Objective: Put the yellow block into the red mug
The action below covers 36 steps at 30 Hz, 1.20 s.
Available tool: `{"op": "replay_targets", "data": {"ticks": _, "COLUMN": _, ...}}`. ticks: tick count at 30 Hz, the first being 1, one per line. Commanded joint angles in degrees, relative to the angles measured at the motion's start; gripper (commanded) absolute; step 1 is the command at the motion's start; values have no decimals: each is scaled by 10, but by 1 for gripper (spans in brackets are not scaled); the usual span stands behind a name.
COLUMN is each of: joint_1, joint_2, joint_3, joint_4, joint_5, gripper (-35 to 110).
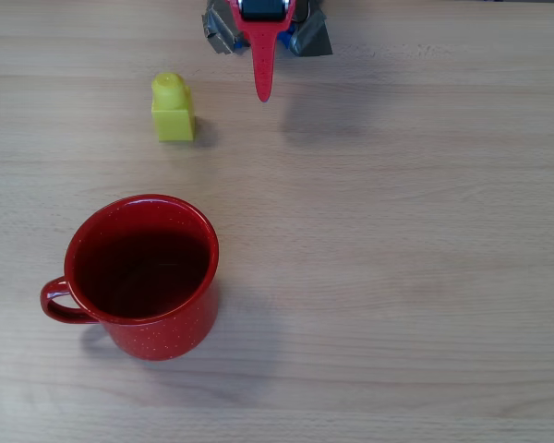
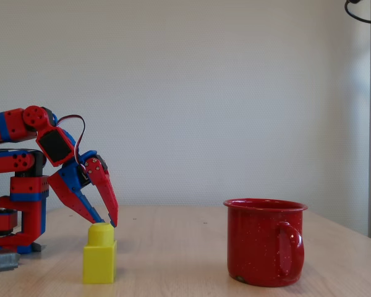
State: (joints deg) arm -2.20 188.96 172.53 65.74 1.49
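Right, my hand hangs empty with its jaws shut, near the yellow block standing upright on the table, well apart from the red mug; it looks light, rigid, slick plastic, so I'd pinch its flat sides below the stud.

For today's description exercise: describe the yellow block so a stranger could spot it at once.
On the wooden table, look above the red mug in the overhead view, left of the gripper. The yellow block stands there: a small bright brick with one round stud, far smaller than the mug.
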Motion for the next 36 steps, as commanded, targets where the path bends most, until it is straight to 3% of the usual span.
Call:
{"op": "replay_targets", "data": {"ticks": 1, "joint_1": -15, "joint_2": 4, "joint_3": -11, "joint_4": 7, "joint_5": -5, "gripper": 0}}
{"op": "replay_targets", "data": {"ticks": 21, "joint_1": 2, "joint_2": 4, "joint_3": -11, "joint_4": 7, "joint_5": 6, "gripper": 0}}
{"op": "replay_targets", "data": {"ticks": 36, "joint_1": 58, "joint_2": -86, "joint_3": -90, "joint_4": -19, "joint_5": -53, "gripper": 0}}
